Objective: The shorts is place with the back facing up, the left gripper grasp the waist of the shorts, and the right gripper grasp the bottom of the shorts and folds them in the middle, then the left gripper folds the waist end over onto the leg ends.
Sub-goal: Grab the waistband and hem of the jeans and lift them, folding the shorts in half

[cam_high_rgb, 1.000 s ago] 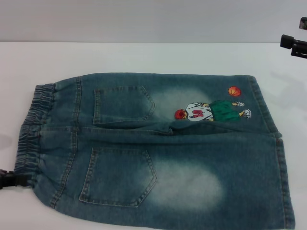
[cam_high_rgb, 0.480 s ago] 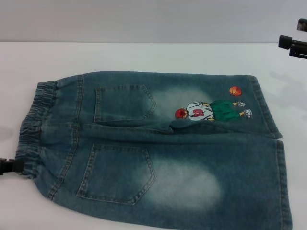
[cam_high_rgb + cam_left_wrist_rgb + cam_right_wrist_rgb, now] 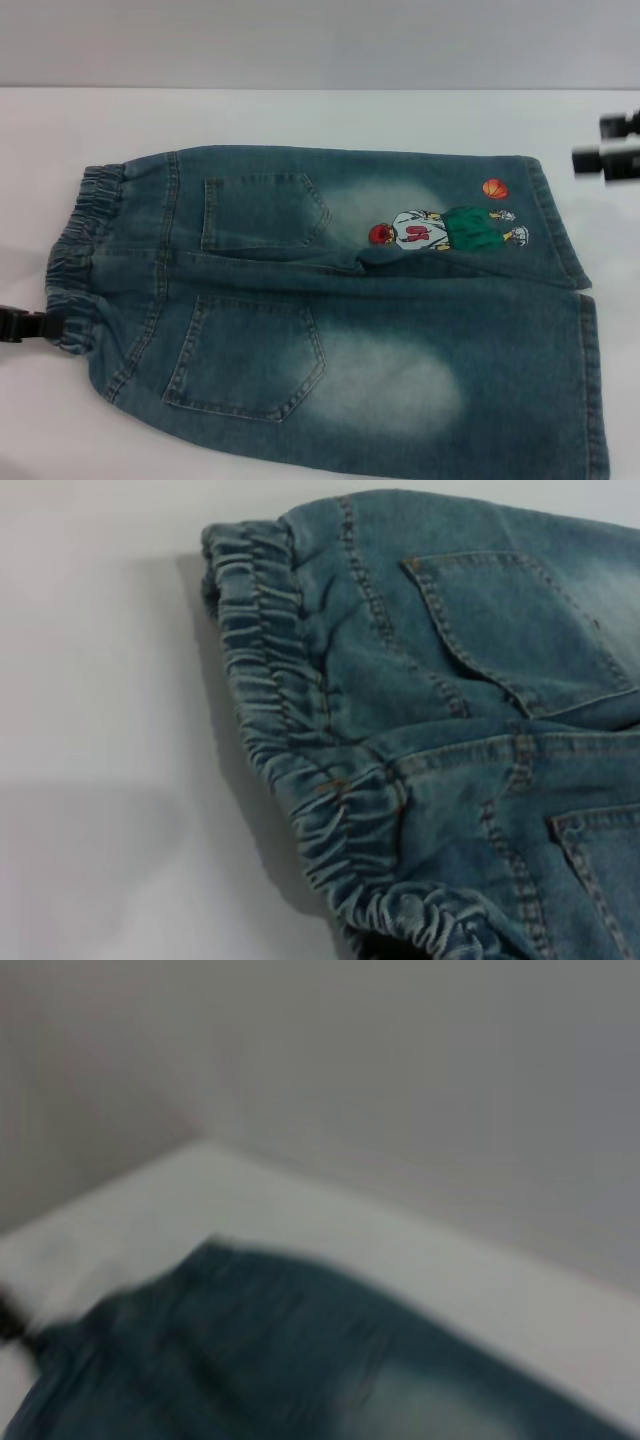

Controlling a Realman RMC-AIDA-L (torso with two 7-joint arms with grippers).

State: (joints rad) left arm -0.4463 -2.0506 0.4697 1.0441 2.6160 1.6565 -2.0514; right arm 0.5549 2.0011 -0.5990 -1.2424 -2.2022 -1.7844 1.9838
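The denim shorts (image 3: 380,330) lie flat on the white table, back pockets up, with the embroidered basketball player (image 3: 445,228) on the far leg. The waist of the shorts (image 3: 75,260) points left; the left wrist view shows its ruched band (image 3: 290,740) close up. My left gripper (image 3: 40,326) is at the waist's near corner, shut on the band. The bottom of the shorts (image 3: 585,360) lies at the right. My right gripper (image 3: 612,142) hovers open just right of the far hem corner, holding nothing. The right wrist view shows the shorts (image 3: 250,1360) only as a blur.
The white table (image 3: 300,115) runs back to a grey wall. Bare tabletop lies behind the shorts and to their left. The shorts' near edge runs off the bottom of the head view.
My left gripper moved away from the table's near edge, taking the waist corner with it and shifting the waistband slightly right. My right gripper came down toward the far hem corner.
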